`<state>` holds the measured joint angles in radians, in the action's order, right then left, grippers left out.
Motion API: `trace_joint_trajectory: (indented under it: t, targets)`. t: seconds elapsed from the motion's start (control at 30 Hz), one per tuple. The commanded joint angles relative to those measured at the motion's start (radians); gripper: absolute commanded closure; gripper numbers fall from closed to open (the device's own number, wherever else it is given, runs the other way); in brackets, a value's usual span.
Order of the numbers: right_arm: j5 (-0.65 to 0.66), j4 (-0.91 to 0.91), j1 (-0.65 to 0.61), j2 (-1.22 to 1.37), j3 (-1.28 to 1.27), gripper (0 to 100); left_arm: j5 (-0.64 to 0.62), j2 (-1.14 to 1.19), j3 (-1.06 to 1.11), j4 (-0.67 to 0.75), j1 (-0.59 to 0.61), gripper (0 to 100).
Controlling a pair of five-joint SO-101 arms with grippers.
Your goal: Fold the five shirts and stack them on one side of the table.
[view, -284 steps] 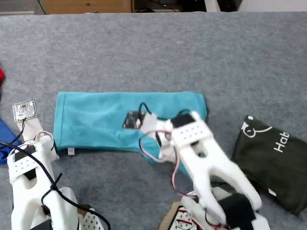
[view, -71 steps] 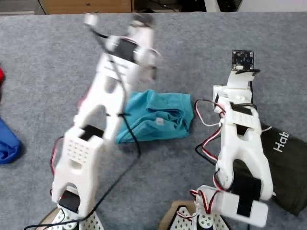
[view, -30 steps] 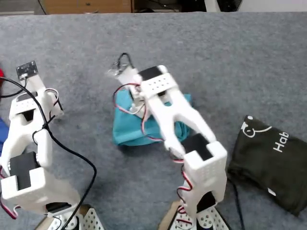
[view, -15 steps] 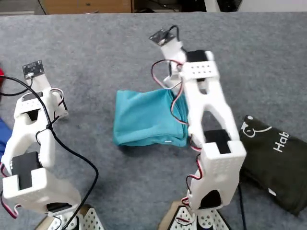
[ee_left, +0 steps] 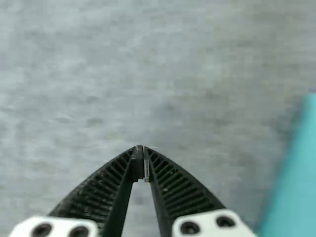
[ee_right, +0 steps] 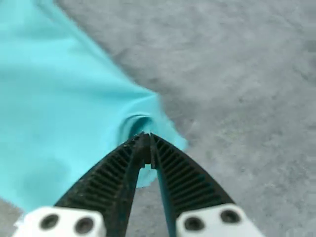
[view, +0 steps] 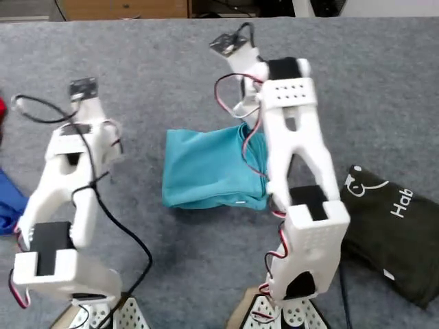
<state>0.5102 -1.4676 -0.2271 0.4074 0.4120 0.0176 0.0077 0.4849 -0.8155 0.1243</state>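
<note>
A teal shirt point(view: 206, 168) lies folded into a rough square in the middle of the grey table point(view: 357, 89). My right gripper point(view: 242, 118) is at the shirt's far right corner. In the right wrist view it point(ee_right: 147, 137) is shut, its tips pinching a puckered bit of the teal shirt point(ee_right: 59, 98). My left gripper point(view: 115, 145) hangs over bare table left of the shirt. The left wrist view has it point(ee_left: 139, 160) shut with nothing in it, and the teal shirt's edge point(ee_left: 296, 177) off to one side.
A folded dark shirt point(view: 391, 226) with white print lies at the right front of the table. A blue cloth point(view: 9, 202) and a bit of red cloth point(view: 2, 107) sit at the left edge. The far half of the table is bare grey.
The teal shirt went from spread flat to a folded square. In the last half second my left arm swung right toward the shirt; my right gripper has moved up and across to the far right corner.
</note>
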Motion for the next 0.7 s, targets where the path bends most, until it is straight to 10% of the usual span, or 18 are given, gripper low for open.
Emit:
trace_joint_trajectory:
  t: [0.0,0.67]
  targets:
    - [0.006,-0.006,-0.067,-0.012,0.039,99.5,-0.109,-0.054,-0.081,-0.012,-0.086,98]
    - [0.043,0.083,0.139,0.257,0.182,99.5,-0.207,0.028,0.002,0.144,-0.115,98]
